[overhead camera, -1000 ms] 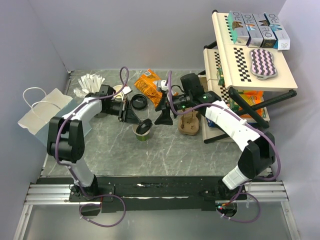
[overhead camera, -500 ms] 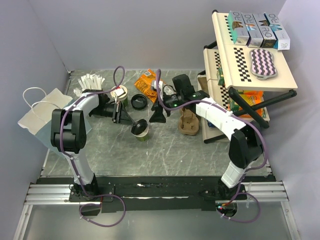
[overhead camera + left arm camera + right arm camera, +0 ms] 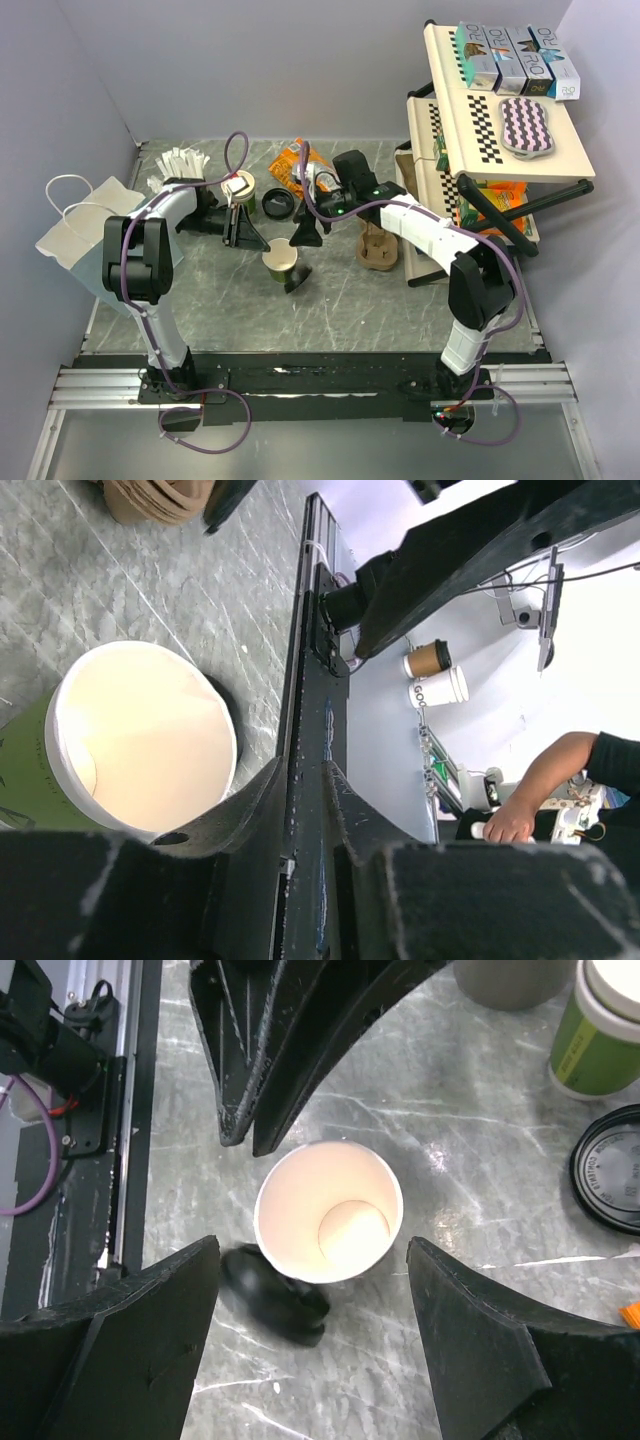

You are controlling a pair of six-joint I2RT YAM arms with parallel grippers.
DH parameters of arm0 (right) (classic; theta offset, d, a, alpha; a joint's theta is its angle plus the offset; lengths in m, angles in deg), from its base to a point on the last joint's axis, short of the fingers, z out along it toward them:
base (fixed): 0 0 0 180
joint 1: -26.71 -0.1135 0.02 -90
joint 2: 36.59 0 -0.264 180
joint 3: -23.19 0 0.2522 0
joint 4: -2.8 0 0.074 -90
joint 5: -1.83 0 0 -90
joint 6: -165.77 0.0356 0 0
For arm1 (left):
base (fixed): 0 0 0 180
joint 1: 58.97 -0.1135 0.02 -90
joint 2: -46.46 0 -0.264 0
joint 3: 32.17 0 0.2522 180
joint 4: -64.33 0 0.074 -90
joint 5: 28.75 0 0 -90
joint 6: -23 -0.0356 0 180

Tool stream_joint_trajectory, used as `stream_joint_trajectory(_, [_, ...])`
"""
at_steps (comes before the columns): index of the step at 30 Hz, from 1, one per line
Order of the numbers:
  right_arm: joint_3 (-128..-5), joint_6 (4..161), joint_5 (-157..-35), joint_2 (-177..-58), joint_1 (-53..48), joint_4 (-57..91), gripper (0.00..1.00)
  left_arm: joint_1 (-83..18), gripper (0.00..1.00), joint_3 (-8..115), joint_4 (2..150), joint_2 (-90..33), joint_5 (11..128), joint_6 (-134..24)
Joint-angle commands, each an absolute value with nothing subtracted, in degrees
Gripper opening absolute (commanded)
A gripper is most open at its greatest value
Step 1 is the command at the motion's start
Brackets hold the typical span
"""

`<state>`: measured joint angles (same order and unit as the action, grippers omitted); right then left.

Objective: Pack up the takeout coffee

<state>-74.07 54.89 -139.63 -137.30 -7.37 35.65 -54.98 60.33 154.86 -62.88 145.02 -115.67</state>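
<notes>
The white-and-green paper cup (image 3: 283, 258) stands upright mid-table with its top open; it also shows in the right wrist view (image 3: 328, 1210) and the left wrist view (image 3: 140, 740). A black lid (image 3: 298, 279) lies off the cup at its near side, blurred in the right wrist view (image 3: 272, 1295). My right gripper (image 3: 301, 238) is open and hovers over the cup, one finger on each side (image 3: 312, 1250). My left gripper (image 3: 255, 243) is slightly open and empty, with its tips just left of the cup (image 3: 305, 780).
A matching green cup (image 3: 240, 186) and a loose black lid (image 3: 278, 204) stand behind. White sticks (image 3: 180, 162) and a paper bag (image 3: 85, 225) are at the left. A cardboard carrier (image 3: 380, 248), an orange snack bag (image 3: 297, 165) and a rack (image 3: 490, 130) are at the right.
The black lid that sat tilted on the cup has come off and dropped beside it. The cup now stands upright and open. My right gripper moved left over it.
</notes>
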Motion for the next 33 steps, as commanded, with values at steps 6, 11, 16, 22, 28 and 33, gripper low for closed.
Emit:
stream_joint_trajectory(6, [-72.0,44.6,-137.7,-133.9,-8.1,34.7,0.78,-55.2,0.35,61.9,156.5,-57.5,148.1,-120.6])
stream_joint_trajectory(11, [-59.1,32.1,-135.5,-124.3,-8.2,38.0,0.76,-55.2,0.39,60.3,149.2,-52.5,141.9,-113.2])
stream_joint_trajectory(16, [-50.4,14.5,-135.0,-118.9,-8.3,46.3,0.79,-54.4,0.49,44.0,96.0,-34.1,118.1,-64.5])
stream_joint_trajectory(22, [-49.1,4.9,-136.0,-121.2,-10.6,54.1,1.00,-54.2,0.62,44.6,94.6,-31.0,109.9,-59.0])
stream_joint_trajectory(28, [-49.9,4.0,-133.9,-127.0,-14.9,52.8,1.00,-54.1,0.64,42.3,92.5,-25.6,105.7,-56.1])
stream_joint_trajectory(33, [-52.0,3.2,-132.6,-131.5,-16.4,53.8,1.00,-54.2,0.64,41.1,93.4,-23.5,104.3,-56.1])
